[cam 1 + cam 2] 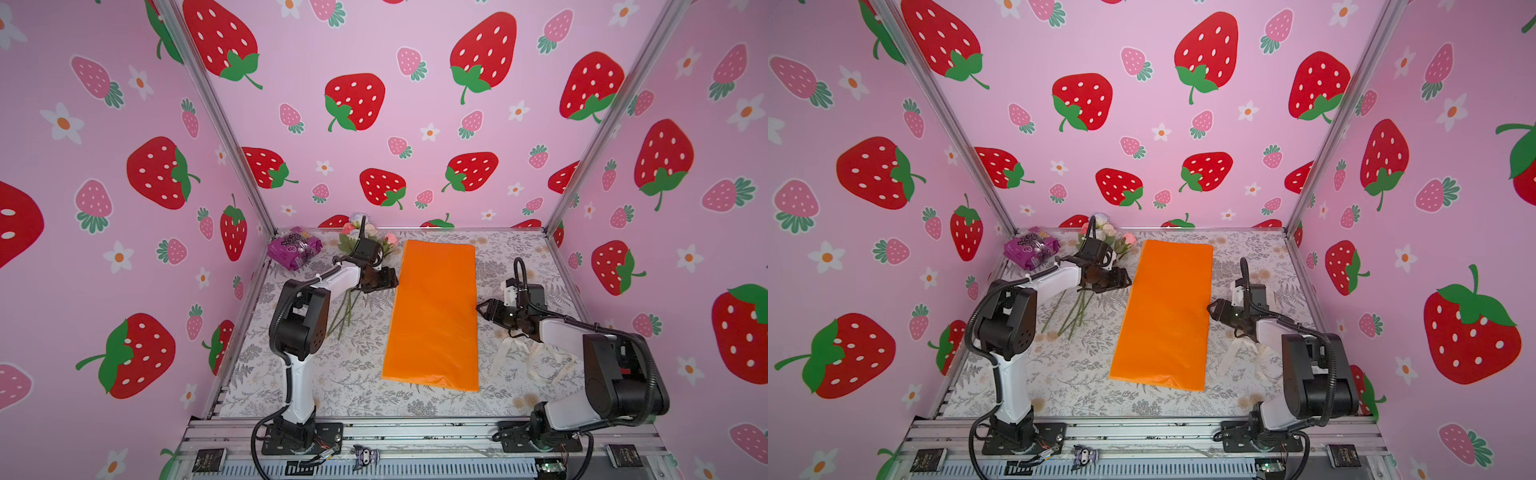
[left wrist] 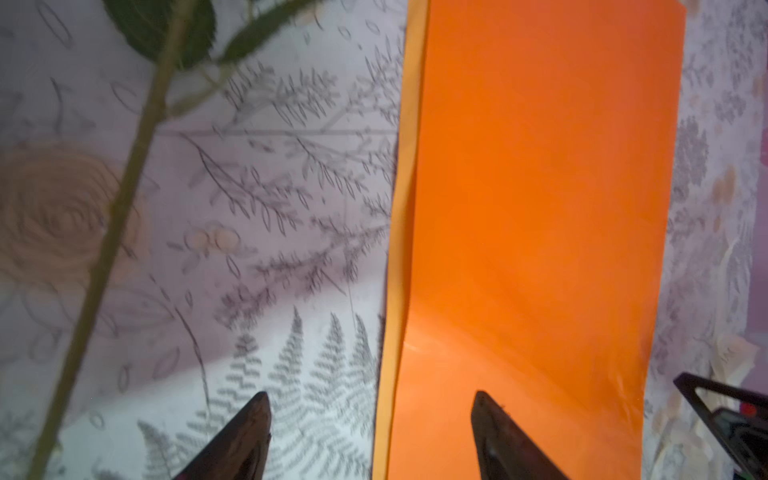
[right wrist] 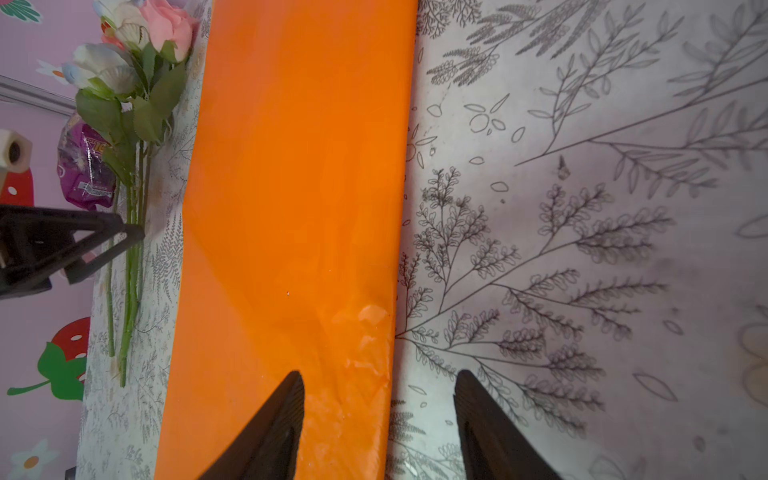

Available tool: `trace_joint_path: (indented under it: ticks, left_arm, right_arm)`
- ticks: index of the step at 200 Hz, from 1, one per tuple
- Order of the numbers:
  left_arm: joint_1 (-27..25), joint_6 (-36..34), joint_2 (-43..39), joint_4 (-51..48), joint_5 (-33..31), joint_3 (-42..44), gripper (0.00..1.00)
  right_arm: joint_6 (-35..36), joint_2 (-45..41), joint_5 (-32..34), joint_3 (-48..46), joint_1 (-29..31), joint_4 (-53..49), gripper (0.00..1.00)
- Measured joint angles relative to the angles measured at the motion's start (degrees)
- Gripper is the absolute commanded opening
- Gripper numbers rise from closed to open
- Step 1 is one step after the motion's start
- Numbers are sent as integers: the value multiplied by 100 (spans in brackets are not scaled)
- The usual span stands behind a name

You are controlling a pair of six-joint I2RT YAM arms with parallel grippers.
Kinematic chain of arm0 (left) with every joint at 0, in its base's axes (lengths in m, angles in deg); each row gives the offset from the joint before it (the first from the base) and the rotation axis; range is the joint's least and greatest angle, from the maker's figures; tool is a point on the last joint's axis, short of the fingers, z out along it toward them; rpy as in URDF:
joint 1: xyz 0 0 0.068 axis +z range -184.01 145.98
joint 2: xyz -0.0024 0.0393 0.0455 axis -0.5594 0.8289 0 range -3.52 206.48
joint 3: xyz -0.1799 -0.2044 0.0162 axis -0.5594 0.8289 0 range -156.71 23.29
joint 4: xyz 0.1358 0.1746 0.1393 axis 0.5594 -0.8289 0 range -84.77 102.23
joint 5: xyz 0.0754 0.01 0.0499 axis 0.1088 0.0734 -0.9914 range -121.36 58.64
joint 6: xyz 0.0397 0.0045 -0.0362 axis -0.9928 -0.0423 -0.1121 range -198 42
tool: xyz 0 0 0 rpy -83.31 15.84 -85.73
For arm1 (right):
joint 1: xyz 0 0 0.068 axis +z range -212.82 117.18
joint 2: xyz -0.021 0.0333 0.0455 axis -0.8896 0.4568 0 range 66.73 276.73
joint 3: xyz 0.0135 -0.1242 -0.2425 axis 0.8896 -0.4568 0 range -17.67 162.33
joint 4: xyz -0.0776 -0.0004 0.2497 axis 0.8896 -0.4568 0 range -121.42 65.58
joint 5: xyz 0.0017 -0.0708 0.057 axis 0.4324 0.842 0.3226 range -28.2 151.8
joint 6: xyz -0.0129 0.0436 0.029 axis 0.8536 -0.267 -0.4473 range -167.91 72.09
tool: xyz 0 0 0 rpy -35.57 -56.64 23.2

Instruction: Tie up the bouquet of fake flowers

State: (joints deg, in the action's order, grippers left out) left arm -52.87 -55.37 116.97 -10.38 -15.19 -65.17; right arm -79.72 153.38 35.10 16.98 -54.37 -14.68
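Observation:
The bouquet's fake flowers (image 1: 365, 232) lie at the back left, white and pink roses on green stems (image 1: 1075, 311), beside the paper and not on it. The orange wrapping paper (image 1: 432, 316) lies flat mid-table. My left gripper (image 1: 392, 282) is open, empty, over the paper's left edge; in its wrist view the gripper (image 2: 371, 399) straddles that edge of the paper (image 2: 540, 208), with a stem (image 2: 124, 199) off to the side. My right gripper (image 1: 482, 309) is open, empty, at the paper's right edge; in its wrist view the gripper (image 3: 379, 374) straddles the crinkled edge of the paper (image 3: 291, 208).
A crinkly purple packet (image 1: 294, 247) sits in the back left corner. A cream ribbon (image 1: 528, 353) lies on the floral table cover under my right arm. Strawberry-print walls close in three sides, and a metal rail (image 1: 415, 432) runs along the front.

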Motion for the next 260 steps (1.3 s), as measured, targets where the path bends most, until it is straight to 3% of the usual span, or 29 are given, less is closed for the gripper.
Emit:
trace_joint_path:
  ticks: [42,73,118,145,184,199,244,260]
  left_arm:
    - [155,-142,881,-468,-282,-1172,76]
    - [431,-166,1016,-592,-420,-1386,76]
    - [1143,-173,1169,-798,-422,-1681,76]
    - [1239,-199,1161,-892,-566,-1694,75]
    - [988,-319,605,-885,-282,-953,75]
    - [800,-275,90,-811,-118,-374,75]
    - [295,197,-1469,-208,400,1403,76]
    - [264,444,-1797,7,647,1888,76]
  right_arm:
    - [-57,315,-26,203,127,101,64]
    - [-61,706,-162,391,197,157,69]
    - [39,1261,-354,925,326,302,68]
    - [116,1617,-461,1276,413,372,67]
    - [262,1932,-553,1554,525,400,52]
    - [337,1971,-546,1585,531,361,34]
    - [431,1963,-546,1576,531,90,10]
    - [479,1762,-542,1488,531,2,6]
